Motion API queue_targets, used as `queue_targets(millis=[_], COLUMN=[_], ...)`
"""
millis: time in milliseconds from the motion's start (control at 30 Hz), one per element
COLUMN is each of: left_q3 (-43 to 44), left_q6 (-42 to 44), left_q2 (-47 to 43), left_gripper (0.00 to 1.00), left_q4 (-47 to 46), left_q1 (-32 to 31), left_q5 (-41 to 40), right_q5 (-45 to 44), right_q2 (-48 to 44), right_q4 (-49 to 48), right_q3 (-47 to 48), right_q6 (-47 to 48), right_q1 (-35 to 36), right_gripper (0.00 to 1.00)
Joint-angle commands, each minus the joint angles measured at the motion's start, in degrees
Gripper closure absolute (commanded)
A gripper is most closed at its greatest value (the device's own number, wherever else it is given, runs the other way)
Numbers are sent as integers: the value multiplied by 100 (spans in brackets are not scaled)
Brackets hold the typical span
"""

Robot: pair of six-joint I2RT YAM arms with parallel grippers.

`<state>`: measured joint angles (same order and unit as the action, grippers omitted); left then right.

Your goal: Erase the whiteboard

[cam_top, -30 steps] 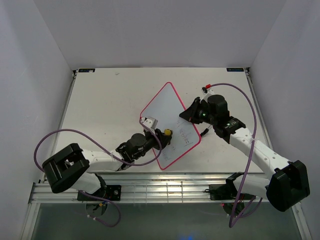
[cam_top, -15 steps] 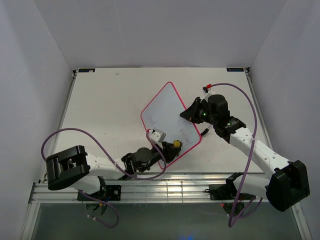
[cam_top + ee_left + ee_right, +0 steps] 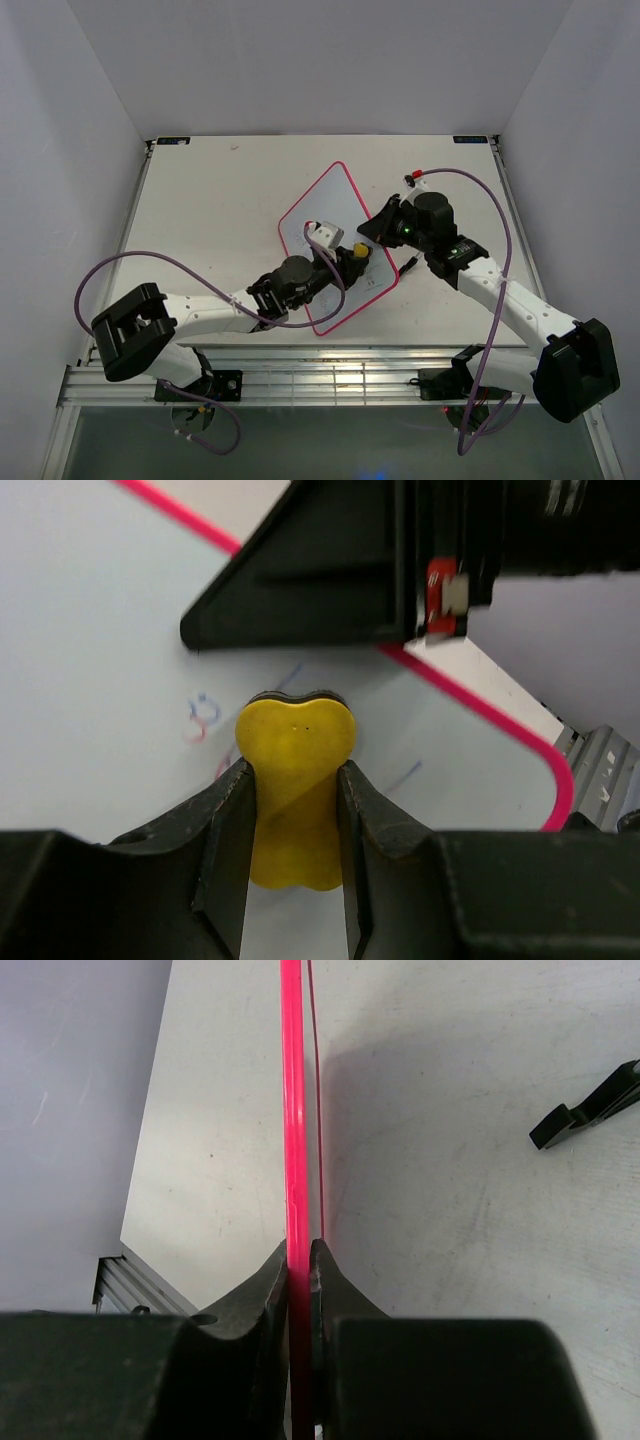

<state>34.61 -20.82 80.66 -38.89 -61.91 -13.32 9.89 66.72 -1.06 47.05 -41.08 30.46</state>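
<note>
The whiteboard (image 3: 320, 215) with its pink-red frame is held up, tilted like a diamond, above the table's middle. My left gripper (image 3: 357, 252) is shut on the small yellow eraser (image 3: 360, 249), which presses on the board's right part. In the left wrist view the eraser (image 3: 295, 742) sits between my fingers on the white surface (image 3: 90, 660), next to faint red-blue marks (image 3: 203, 718). My right gripper (image 3: 374, 226) is shut on the board's right edge. In the right wrist view the pink frame (image 3: 292, 1110) runs edge-on between my pads (image 3: 272, 1278).
A small black clip (image 3: 585, 1110) lies on the table (image 3: 200, 210) right of the board, near the right gripper; it also shows in the top view (image 3: 409, 264). White walls enclose the table on three sides. A metal rail (image 3: 330, 375) runs along the near edge.
My left gripper slid the eraser toward the board's near corner, then back up and right to the middle-right part. The writing near the right edge has thinned. The right gripper has stayed in place.
</note>
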Motion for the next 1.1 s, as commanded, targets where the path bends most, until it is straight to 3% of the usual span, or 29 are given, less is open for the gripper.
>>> queue_targets(millis=[0, 267, 533, 767, 933, 1067], left_q3=[476, 749, 134, 300, 354, 152], left_q6=[394, 474, 26, -141, -265, -528], left_q2=[353, 433, 336, 792, 829, 338], left_gripper=[98, 98, 98, 98, 99, 100], left_q4=[681, 883, 700, 506, 409, 391], left_q1=[117, 284, 1478, 2007, 2025, 1832], left_q5=[382, 488, 1155, 1859, 2316, 2466], right_q5=[531, 479, 628, 830, 760, 523], right_q2=[-159, -124, -352, -256, -177, -159], right_q4=[-914, -808, -764, -808, -729, -633], right_q3=[85, 270, 287, 323, 384, 437], right_q6=[-541, -436, -287, -190, -137, -137], right_q1=[443, 602, 654, 795, 839, 839], right_gripper=[92, 92, 92, 92, 92, 92])
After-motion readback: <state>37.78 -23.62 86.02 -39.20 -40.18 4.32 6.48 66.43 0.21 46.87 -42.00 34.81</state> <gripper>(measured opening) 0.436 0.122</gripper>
